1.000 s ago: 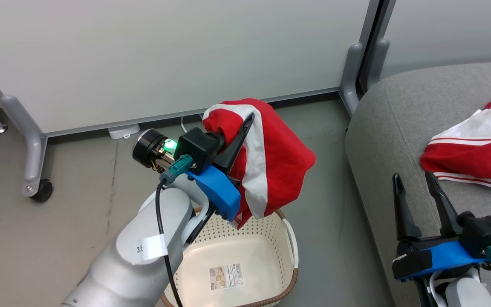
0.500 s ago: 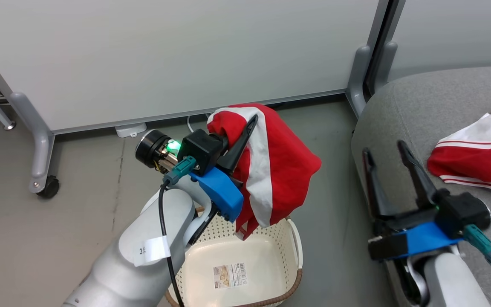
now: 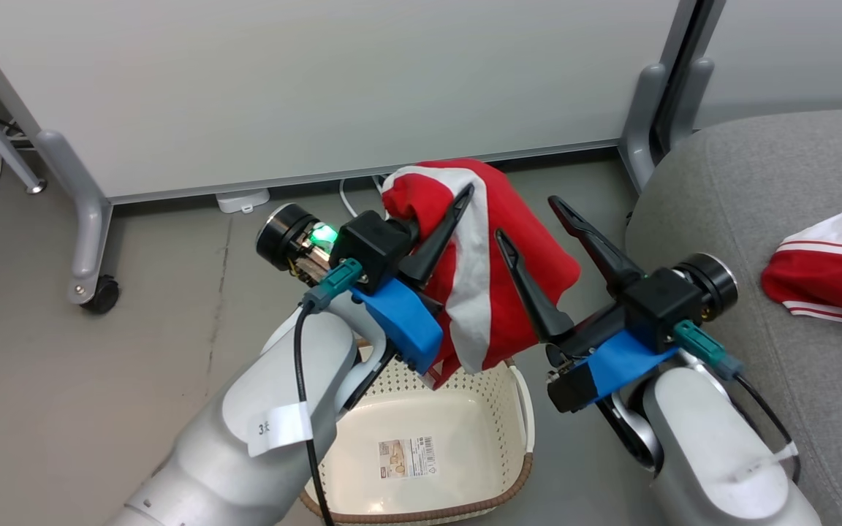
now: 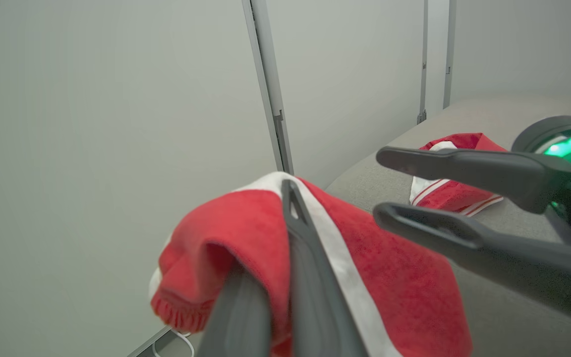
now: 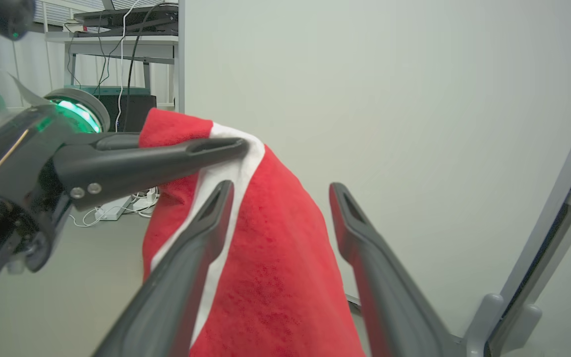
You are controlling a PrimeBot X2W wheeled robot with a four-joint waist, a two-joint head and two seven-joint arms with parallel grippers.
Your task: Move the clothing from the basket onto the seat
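Aloft, garment (image 3: pixel 520 219) in L pincer (image 3: pixel 457 201), over basket (image 3: pixel 525 467)

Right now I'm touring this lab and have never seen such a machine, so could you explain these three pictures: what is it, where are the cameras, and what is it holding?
It is a wheeled robot with two arms, each ending in a two-pronged hand. The wide picture comes from a camera on its head, looking down. The other two come from cameras on its wrists, each looking along that arm's own hand. The left hand is shut on a red and white garment, held up above a cream laundry basket that stands on the floor and looks empty. The right hand is open, its fingers spread beside the hanging cloth; I cannot tell whether they touch it. A second red and white garment lies on the grey sofa at the right.
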